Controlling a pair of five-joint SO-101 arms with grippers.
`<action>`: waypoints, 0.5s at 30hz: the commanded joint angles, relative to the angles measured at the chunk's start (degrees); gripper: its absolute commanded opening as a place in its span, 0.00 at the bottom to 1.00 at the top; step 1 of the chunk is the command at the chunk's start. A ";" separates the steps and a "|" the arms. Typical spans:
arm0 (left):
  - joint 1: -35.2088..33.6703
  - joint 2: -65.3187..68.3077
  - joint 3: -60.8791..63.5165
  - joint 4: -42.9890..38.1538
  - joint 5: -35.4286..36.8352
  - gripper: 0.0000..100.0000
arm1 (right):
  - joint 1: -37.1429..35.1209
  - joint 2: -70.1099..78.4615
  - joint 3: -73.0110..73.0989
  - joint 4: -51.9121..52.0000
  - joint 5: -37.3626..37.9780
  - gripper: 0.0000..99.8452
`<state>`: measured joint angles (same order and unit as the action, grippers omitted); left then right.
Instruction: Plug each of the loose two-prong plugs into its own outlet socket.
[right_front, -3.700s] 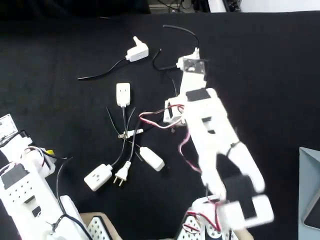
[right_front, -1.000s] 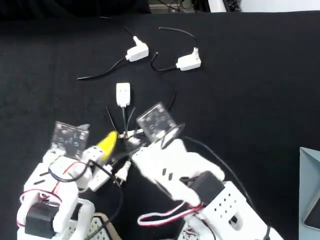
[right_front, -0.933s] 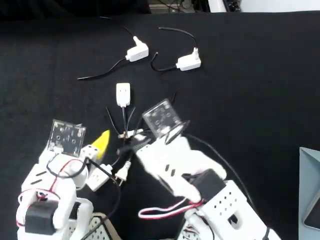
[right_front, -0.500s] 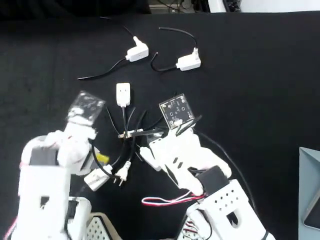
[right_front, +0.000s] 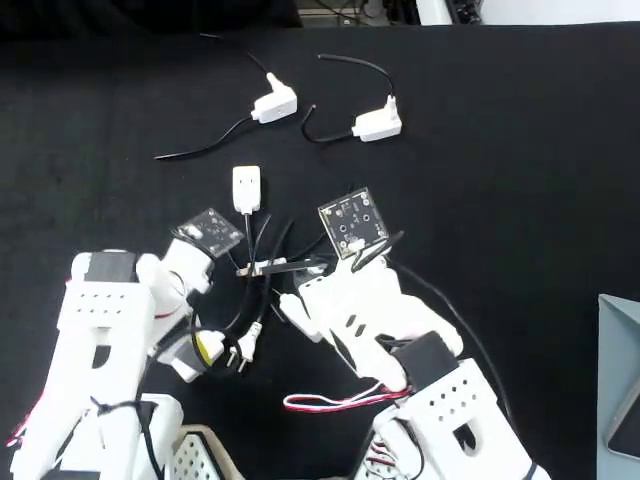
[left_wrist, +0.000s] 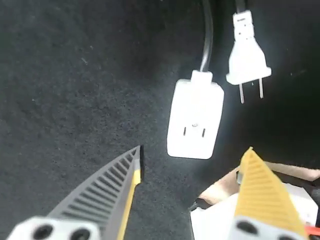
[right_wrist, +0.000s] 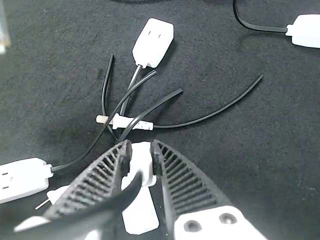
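Your right gripper (right_wrist: 140, 150) is clamped on a white block (right_wrist: 142, 167) by the cord bundle (right_wrist: 125, 120); your left gripper (left_wrist: 194, 149), spread wide, has swung in over the last second and now hangs over the outlet socket (left_wrist: 196, 117). That sets up a grasp, I'd judge. The socket lies flat, slots up, long axis along its cord (left_wrist: 207, 35); the two-prong plug (left_wrist: 247, 55) lies just beside it, parallel, prongs pointing away from the bundle

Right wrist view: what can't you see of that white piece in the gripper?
White piece, right wrist view: right gripper covers its end, so plug or socket unclear.
Same piece, high view: right arm mostly covers it.
Socket cord, left wrist view: cut off by edge.
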<state>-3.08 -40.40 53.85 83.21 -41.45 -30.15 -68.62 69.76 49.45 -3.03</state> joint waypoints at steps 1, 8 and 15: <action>4.88 -3.34 3.03 0.53 -0.26 0.31 | 0.62 -0.66 -0.31 -0.44 0.00 0.01; 7.96 -4.92 10.68 -5.36 -0.44 0.31 | 0.62 -0.66 -0.31 -0.44 0.00 0.01; 8.57 -4.92 16.84 -12.31 -0.26 0.31 | 0.62 -0.66 -0.31 -0.44 0.00 0.01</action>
<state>5.01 -45.14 69.23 73.80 -41.45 -30.15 -68.62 69.76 49.45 -3.03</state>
